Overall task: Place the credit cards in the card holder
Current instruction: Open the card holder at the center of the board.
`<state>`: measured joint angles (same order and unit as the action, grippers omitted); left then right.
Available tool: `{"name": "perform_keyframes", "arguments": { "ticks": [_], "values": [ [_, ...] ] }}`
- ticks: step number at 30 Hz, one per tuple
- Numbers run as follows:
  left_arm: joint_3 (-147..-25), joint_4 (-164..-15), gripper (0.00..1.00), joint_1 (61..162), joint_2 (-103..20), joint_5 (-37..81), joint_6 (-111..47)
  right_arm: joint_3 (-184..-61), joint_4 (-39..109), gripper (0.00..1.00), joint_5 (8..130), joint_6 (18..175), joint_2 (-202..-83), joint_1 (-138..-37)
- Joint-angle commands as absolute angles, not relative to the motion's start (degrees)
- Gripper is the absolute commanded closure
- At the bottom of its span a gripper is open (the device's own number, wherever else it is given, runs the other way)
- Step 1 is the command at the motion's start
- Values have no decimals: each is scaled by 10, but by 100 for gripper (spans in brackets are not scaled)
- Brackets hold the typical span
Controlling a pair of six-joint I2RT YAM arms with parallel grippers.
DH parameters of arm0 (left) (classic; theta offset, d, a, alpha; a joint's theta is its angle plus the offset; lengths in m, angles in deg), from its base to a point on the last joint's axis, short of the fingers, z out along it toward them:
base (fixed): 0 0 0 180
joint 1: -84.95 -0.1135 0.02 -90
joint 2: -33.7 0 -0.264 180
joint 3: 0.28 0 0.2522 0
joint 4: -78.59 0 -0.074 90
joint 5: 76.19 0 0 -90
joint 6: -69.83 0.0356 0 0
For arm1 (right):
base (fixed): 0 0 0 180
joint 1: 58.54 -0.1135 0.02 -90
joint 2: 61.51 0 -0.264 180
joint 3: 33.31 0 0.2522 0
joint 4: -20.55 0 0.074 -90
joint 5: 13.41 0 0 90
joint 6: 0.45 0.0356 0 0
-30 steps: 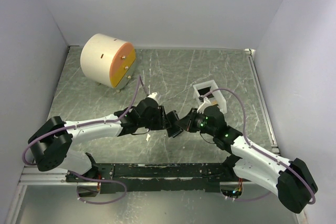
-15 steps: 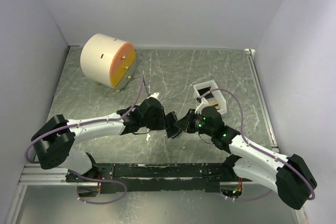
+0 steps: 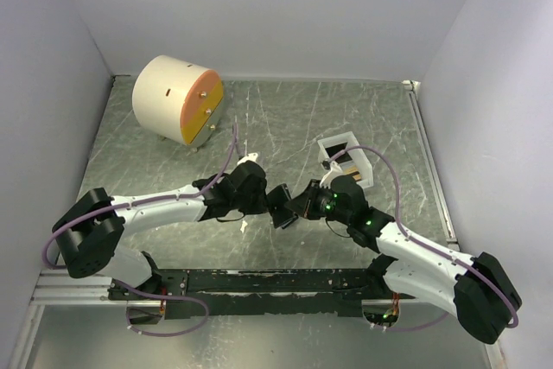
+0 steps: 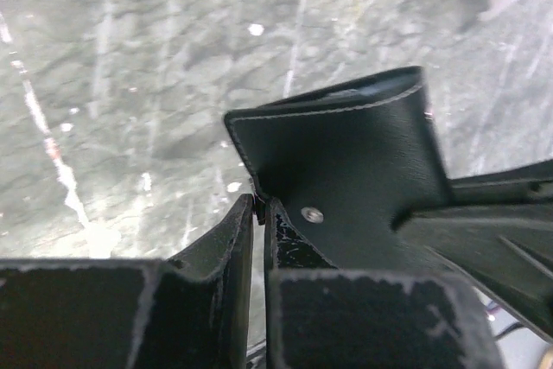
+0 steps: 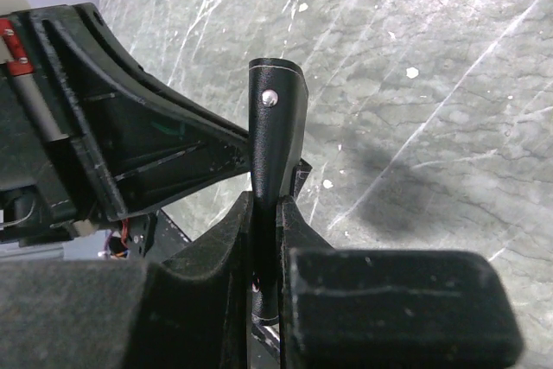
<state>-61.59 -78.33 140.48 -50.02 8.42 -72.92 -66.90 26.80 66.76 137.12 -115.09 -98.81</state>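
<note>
Supporting table (image 3: 294, 118): grey-green, marbled.
Cylinder (image 3: 173, 99): cream, at ten o'clock.
White tray (image 3: 356, 155): at two o'clock.
Right gripper (image 5: 263, 239): clamped on the card holder (image 4: 346, 162).
Left gripper (image 4: 259, 222): pinched together on its flap corner.
Holder's place: black, held between both grippers, six o'clock of centre.

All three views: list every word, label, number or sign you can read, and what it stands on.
No readable text in any view.
card holder: only stitching and a metal snap, no lettering.
white tray: contents too small to read.
cream cylinder: no lettering shows on its orange face.
</note>
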Motion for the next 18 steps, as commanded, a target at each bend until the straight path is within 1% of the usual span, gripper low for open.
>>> {"name": "perform_keyframes", "arguments": {
  "ticks": [1,8,11,15,18],
  "values": [
    [-613,-735,93,1398,-480,34,-723,-669,226,92,656,1388,-1163,-998],
    [-546,-775,93,1398,-406,56,-735,-669,232,86,682,1380,-1229,-997],
    [-514,-787,93,1398,-379,59,-744,-680,241,78,680,1369,-1261,-997],
    [-487,-802,93,1398,-353,63,-747,-725,314,61,700,1332,-1293,-997],
    [-477,-806,93,1398,-345,62,-750,-766,368,53,707,1298,-1311,-998]
  ]
}}
